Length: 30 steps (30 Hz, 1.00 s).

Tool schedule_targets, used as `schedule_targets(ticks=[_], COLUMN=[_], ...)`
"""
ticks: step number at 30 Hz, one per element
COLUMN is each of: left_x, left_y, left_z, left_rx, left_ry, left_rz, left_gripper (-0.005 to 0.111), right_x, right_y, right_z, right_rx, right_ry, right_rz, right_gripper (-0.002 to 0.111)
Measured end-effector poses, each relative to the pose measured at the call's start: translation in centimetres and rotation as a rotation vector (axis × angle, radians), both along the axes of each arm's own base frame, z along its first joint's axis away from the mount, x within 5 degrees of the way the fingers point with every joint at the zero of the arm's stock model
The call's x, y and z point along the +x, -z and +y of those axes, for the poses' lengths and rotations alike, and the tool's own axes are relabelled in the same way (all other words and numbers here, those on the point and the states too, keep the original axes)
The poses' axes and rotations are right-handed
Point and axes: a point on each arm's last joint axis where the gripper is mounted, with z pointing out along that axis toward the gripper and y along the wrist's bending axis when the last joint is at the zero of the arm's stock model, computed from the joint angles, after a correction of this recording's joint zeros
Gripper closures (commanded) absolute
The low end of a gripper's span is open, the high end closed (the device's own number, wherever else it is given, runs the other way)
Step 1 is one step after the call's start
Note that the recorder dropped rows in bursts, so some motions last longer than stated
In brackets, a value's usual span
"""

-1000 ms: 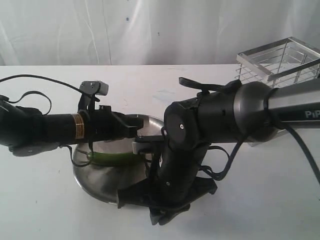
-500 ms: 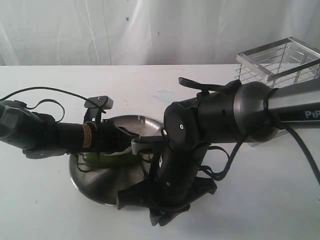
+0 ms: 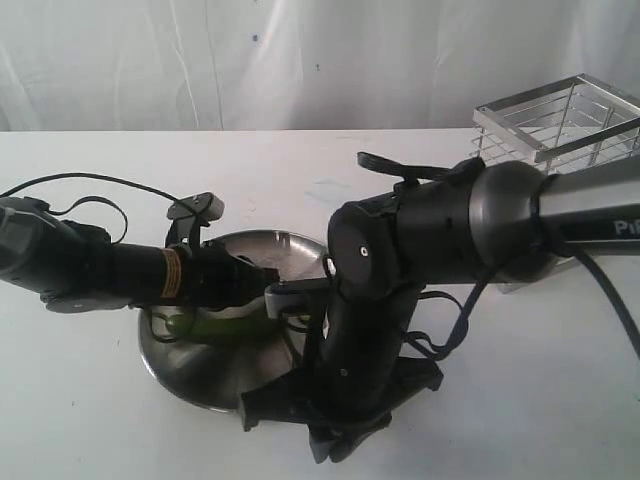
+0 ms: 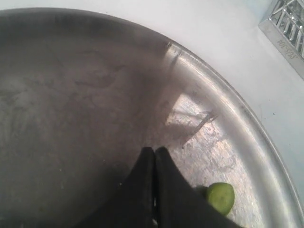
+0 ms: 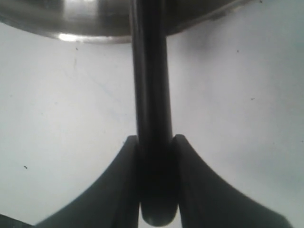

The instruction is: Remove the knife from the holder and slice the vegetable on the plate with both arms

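In the left wrist view my left gripper (image 4: pixel 154 151) is shut, its fingertips together low over the steel plate (image 4: pixel 71 95). The cut end of the green chilli (image 4: pixel 221 197) pokes out beside and under one finger; nothing shows between the tips. From the exterior view the chilli (image 3: pixel 215 322) lies on the plate (image 3: pixel 195 375) beneath the left arm. My right gripper (image 5: pixel 154 142) is shut on the knife's black handle (image 5: pixel 149 71), which runs toward the plate's rim (image 5: pixel 95 28). The blade is hidden. The wire holder (image 3: pixel 560 125) stands at the back right.
The bulky right arm (image 3: pixel 420 240) hangs over the plate's right side and blocks the view there. White tabletop (image 3: pixel 90 420) surrounds the plate. A corner of the holder (image 4: pixel 287 23) shows past the plate's rim in the left wrist view.
The left arm has dropped lower onto the chilli and drawn slightly left, nudging the plate left. The right arm has shifted a little sideways.
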Motion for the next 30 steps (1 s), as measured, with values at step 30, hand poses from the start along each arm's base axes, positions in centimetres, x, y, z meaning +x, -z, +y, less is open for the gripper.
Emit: schedule_targets(ticks=[30], left_x=[-1.0], left_y=[-1.9], left_z=[-1.6], left_rx=[0.001], left_ry=[0.191], left_rz=[-0.102], left_gripper=[0.107], right_x=[-0.6], right_y=[-1.1], right_z=[-0.6], right_rx=[-0.032], right_ry=[-0.025], right_rz=[0.028], right_gripper=[0.108])
